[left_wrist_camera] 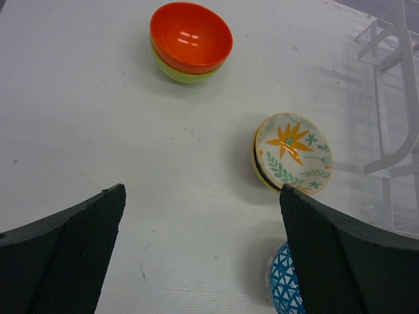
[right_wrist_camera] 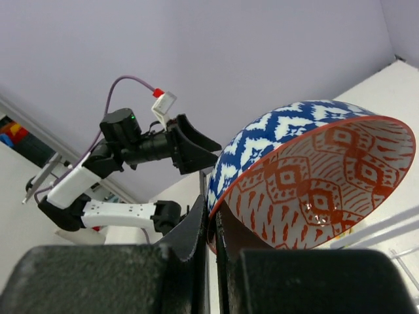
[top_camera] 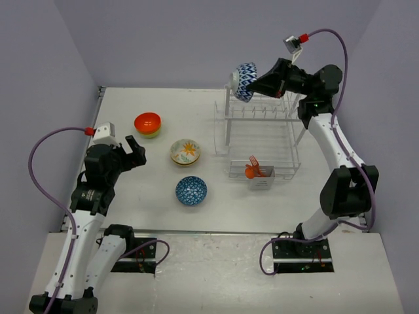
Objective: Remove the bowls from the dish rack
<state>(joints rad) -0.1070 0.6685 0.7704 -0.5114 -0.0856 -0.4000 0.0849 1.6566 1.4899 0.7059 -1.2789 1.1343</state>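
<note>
Around you: one white counter [top_camera: 177, 108], matt, faintly specked; pale lilac walls [top_camera: 196, 39] closing three sides; one grey ledge [top_camera: 216, 275] nearest you; soft, even light

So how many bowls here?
6. On the table: orange bowl nested in lime-green bowl, floral bowl on yellow bowl, blue bowl alone. Zigzag bowl held by right gripper above the dish rack.

Glossy zigzag bowl [right_wrist_camera: 314, 183], wire rack [top_camera: 259, 112], matt table [top_camera: 177, 108]

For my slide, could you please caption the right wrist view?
Right gripper shut on the rim of a blue zigzag bowl, red-patterned inside.
</note>
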